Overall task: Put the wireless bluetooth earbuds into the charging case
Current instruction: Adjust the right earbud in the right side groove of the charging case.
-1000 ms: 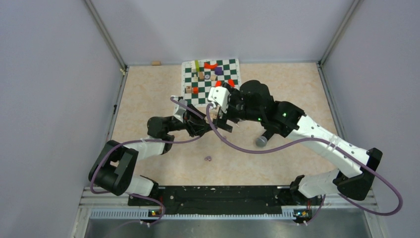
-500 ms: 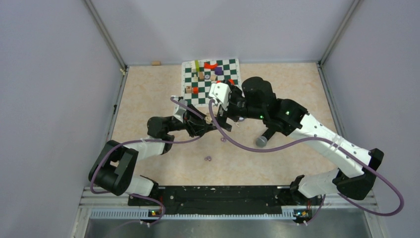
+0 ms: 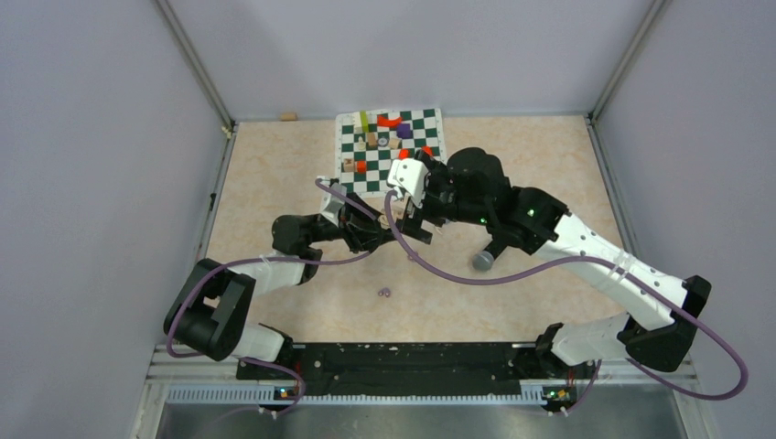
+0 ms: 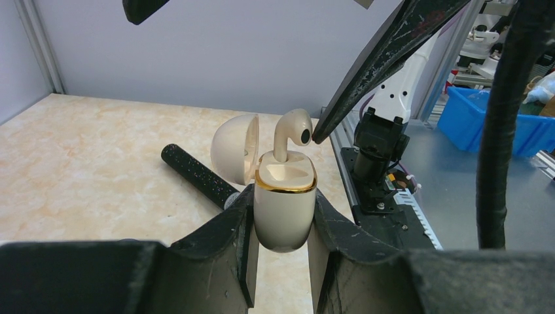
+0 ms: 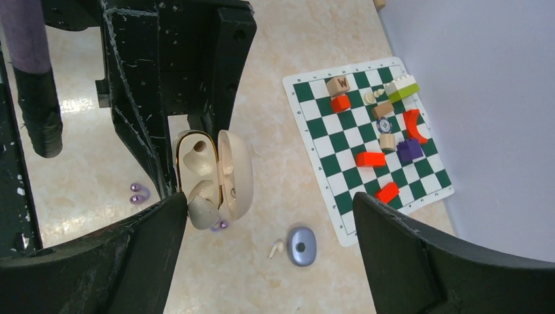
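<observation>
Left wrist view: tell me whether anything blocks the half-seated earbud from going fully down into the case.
Nothing visible does. The lid is swung aside and the earbud stands stem-down in the open case, which the left gripper's jaws clamp. One jaw of the open right gripper sits beside the earbud's head, not under it.

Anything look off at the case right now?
Yes: the earbud stands high out of the charging case gripped by the left end effector, stem in its slot, head well above the gold rim, so it isn't seated. The right end effector is open.
</observation>
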`<state>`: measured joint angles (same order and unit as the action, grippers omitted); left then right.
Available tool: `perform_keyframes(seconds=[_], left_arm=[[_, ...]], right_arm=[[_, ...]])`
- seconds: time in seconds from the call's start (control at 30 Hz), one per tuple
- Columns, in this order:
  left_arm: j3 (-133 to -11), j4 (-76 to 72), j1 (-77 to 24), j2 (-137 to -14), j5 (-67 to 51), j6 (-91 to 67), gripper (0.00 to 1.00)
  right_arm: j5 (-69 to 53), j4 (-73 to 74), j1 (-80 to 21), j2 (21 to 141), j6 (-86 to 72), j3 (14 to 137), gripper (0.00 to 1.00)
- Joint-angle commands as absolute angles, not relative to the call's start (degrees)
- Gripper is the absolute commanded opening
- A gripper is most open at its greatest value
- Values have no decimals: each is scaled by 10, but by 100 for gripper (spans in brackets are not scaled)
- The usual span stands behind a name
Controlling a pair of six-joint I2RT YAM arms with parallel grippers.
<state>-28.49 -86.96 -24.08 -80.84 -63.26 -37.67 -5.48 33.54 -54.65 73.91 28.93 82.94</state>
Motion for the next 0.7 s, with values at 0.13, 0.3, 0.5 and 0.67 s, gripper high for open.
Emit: perform_keyframes(seconds=[0.13, 0.3, 0.5, 0.67], left_arm=[[-307, -927, -242, -796, -635, -384, 0], [-307, -927, -243, -796, -636, -383, 0], [-306, -927, -242, -796, -637, -385, 0], [-307, -927, -242, -795, -638, -384, 0]], right_arm=[[-22, 289, -550, 738, 282, 837, 94], [-23, 289, -551, 752, 275, 845, 94], [-12, 284, -551, 761, 270, 852, 94], [-37, 299, -551, 764, 254, 870, 94]])
